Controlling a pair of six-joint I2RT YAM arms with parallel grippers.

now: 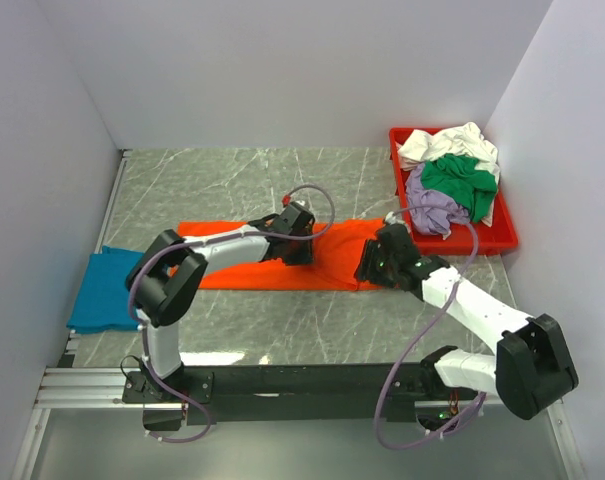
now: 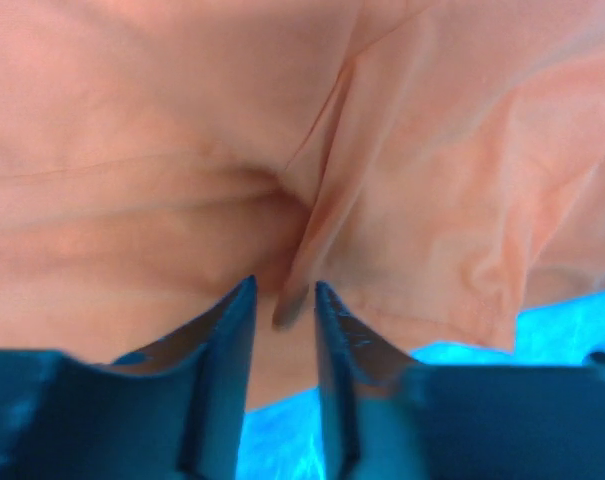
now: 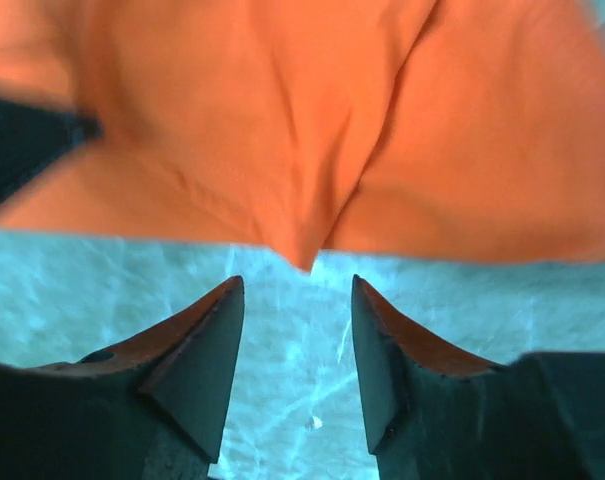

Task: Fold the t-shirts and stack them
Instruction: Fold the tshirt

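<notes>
— Since it is thin, limp cloth, where would you take the orange t-shirt (image 1: 332, 268)?

— By hem or corner, I'd judge; it is light and will sag and crease anywhere else. From above it lies as a long flat band across the middle of the bench (image 1: 232, 180), the left gripper (image 1: 298, 242) on its centre, the right gripper (image 1: 374, 265) at its right end. A teal t-shirt (image 1: 102, 290) lies folded at the left edge.

— And the red tray (image 1: 504, 240)?

— It holds a white shirt (image 1: 452, 142), a green shirt (image 1: 462, 180) and a lavender shirt (image 1: 432, 210), all crumpled together.

— Left wrist?

— Jaws narrowly parted, with a raised crease of orange at their tips, not visibly pinched.

— Right wrist?

— Jaws wide and empty over bare bench, with the shirt's edge just beyond.
</notes>
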